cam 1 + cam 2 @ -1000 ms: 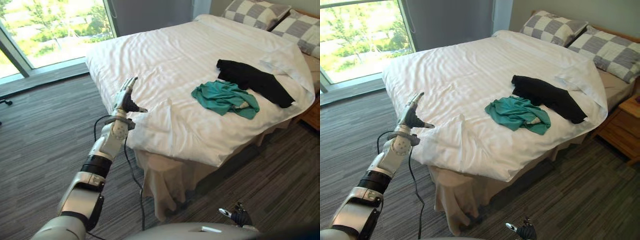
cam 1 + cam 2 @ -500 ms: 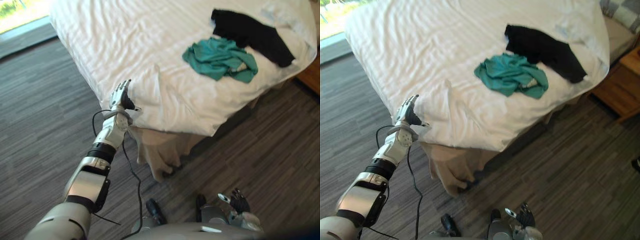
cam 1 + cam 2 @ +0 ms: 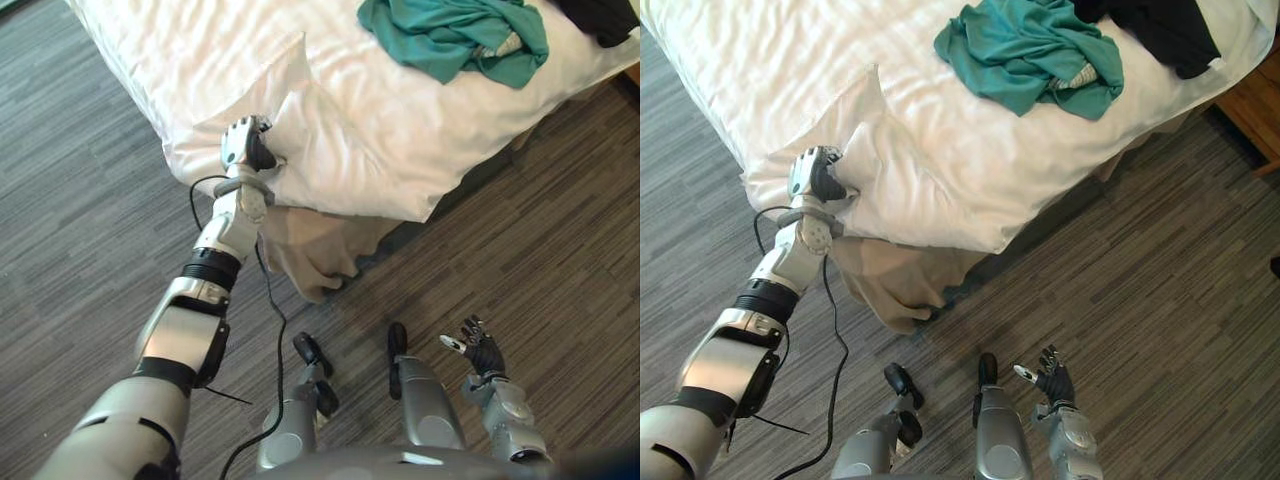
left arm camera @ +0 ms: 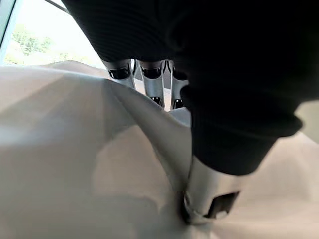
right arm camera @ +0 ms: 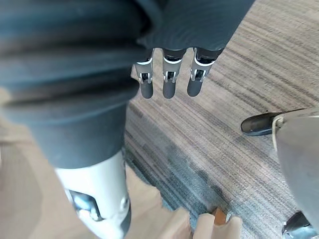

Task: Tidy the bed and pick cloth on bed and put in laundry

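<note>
Closest of all, down low on the robot's right side, the right hand [image 3: 480,352] hangs over the grey striped floor [image 3: 90,230]. Its fingers [image 5: 168,82] are loose and straight, and it holds nothing. It touches nothing. A bit farther out, on the robot's left, the left hand [image 3: 245,148] is at the near corner of the bed [image 3: 970,215]. This hand is closing on the white blanket [image 3: 350,130]. In the left wrist view its fingers [image 4: 152,82] curl into the white cloth and the thumb [image 4: 209,194] presses on a fold of it. The blanket is bunched up where the hand grabs it, and a pointy ridge of cloth stands up just past the hand. Under the blanket's edge, a tan bed skirt [image 3: 310,250] hangs down to the floor, and its corner sags in loose folds. Farther back, a green cloth [image 3: 450,35] lies in a crumpled heap on top of the white blanket, near the bed's right edge. A small pale bit peeks out of the heap. It is well apart from both hands. Just past the green cloth, and touching it, lies a black cloth [image 3: 1160,25], also on the blanket. Far off to the right, beside the bed, stands a brown wooden table [image 3: 1255,100] on the floor.
</note>
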Robot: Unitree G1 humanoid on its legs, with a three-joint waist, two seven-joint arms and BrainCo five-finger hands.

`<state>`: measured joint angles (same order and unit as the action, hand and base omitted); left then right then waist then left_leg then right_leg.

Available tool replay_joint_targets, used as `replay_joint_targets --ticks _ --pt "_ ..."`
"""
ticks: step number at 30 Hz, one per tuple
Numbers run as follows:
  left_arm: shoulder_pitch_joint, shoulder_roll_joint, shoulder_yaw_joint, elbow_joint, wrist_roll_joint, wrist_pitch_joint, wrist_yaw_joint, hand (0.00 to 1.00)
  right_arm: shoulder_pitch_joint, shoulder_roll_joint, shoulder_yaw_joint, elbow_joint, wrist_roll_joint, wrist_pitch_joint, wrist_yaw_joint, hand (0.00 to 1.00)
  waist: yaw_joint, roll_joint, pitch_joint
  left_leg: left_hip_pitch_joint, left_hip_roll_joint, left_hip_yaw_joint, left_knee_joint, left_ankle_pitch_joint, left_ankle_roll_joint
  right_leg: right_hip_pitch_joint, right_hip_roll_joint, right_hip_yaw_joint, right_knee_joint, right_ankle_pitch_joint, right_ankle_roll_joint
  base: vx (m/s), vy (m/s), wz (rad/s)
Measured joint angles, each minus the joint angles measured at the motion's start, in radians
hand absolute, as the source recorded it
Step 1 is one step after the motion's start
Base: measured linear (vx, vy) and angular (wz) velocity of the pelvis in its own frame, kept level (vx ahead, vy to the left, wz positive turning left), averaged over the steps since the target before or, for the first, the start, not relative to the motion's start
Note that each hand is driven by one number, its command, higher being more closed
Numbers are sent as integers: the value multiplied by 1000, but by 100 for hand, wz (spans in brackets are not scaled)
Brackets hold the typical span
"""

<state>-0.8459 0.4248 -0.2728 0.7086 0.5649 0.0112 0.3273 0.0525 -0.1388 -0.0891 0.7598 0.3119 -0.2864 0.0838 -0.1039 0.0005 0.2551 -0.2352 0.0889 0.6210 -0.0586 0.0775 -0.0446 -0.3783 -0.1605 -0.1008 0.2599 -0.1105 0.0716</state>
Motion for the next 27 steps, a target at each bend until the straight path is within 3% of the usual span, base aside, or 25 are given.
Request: replay_joint_targets --ticks 6,9,11,14,20,21,24,26,27 --pt "23 62 -92 -95 -29 -75 -27 100 5 0 -1 1 -14 -3 6 0 10 2 0 30 -17 -25 -9 14 -1 45 -20 -24 0 0 0 95 14 17" --pt "127 110 -113 -213 -75 -124 -73 100 29 4 1 5 -45 -2 -3 0 19 7 -4 86 -18 -41 -11 14 -1 122 -24 -53 -1 -1 -1 100 8 29" --pt "175 115 -115 -264 -76 -153 -98 100 52 4 -1 16 -68 -1 -10 0 42 15 -10 100 -18 -62 -12 14 -1 148 -26 -73 -2 -3 -2 81 -8 33" --pt "310 117 -111 -346 -122 -197 -145 100 85 17 1 64 -82 3 -23 0 69 34 -41 121 -19 -97 -29 15 -1 187 -26 -112 -6 -12 -3 72 -8 33" --pt "582 86 -84 -443 -202 -244 -218 100 146 63 23 115 -122 7 -57 0 96 27 -140 179 -14 -147 -38 14 -2 301 -17 -177 -64 -25 -1 58 -37 25" --pt "621 71 -75 -453 -224 -254 -222 0 148 67 22 127 -132 8 -69 0 99 21 -149 191 -15 -156 -39 14 -2 326 -16 -190 -82 -33 3 7 -37 17" --pt "686 19 -40 -454 -269 -257 -245 0 148 81 22 136 -141 15 -93 0 100 16 -173 201 -13 -177 -44 14 -1 359 -11 -213 -112 -46 7 -32 -41 13" --pt "754 -33 -6 -454 -325 -256 -264 0 147 93 22 145 -140 44 -105 0 101 17 -187 220 -6 -194 -45 15 0 389 2 -229 -132 -47 5 -57 -53 10" --pt "830 -107 18 -452 -444 -234 -278 0 149 99 22 154 -140 87 -125 0 104 12 -216 222 0 -219 -45 15 0 404 11 -250 -153 -50 2 -13 -58 35"
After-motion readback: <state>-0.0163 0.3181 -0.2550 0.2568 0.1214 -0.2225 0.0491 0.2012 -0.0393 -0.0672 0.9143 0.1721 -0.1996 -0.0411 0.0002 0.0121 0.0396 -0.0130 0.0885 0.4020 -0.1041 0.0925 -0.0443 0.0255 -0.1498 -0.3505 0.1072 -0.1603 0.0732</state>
